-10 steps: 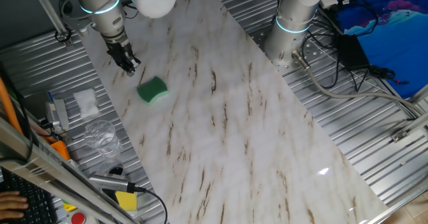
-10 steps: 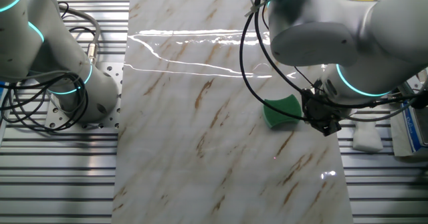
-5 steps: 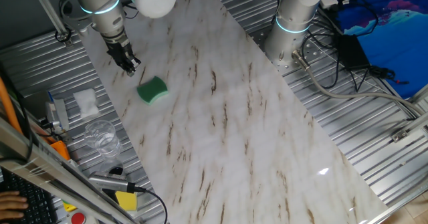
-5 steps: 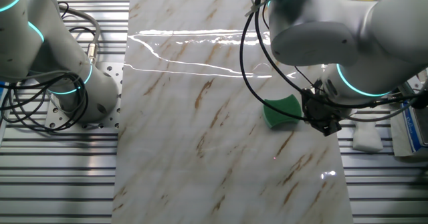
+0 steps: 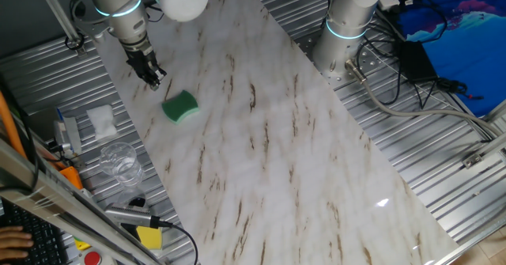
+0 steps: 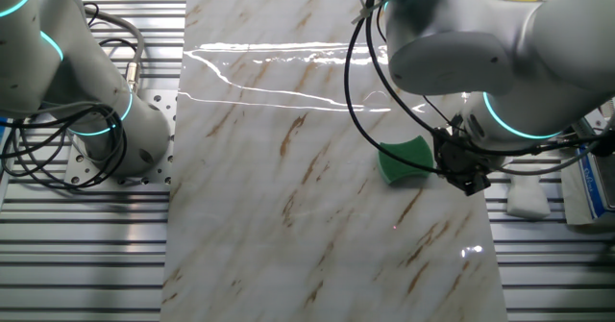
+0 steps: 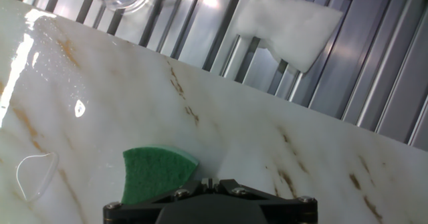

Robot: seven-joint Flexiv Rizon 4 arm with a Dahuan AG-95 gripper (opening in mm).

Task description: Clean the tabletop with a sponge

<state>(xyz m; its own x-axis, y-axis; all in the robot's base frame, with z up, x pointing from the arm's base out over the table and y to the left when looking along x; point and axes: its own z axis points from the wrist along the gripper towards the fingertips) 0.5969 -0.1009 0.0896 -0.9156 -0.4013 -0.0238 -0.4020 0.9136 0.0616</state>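
The green sponge lies flat on the white marble tabletop near its far left part. My gripper hovers a little up and left of it, fingers together and holding nothing. In the other fixed view the sponge sits just left of the gripper. In the hand view the sponge lies just ahead and left of the shut fingers, apart from them.
A white folded cloth and a clear glass sit on the ribbed metal left of the slab; both show in the hand view, cloth. A yellow block lies at the front left. A second arm's base stands at the slab's far right.
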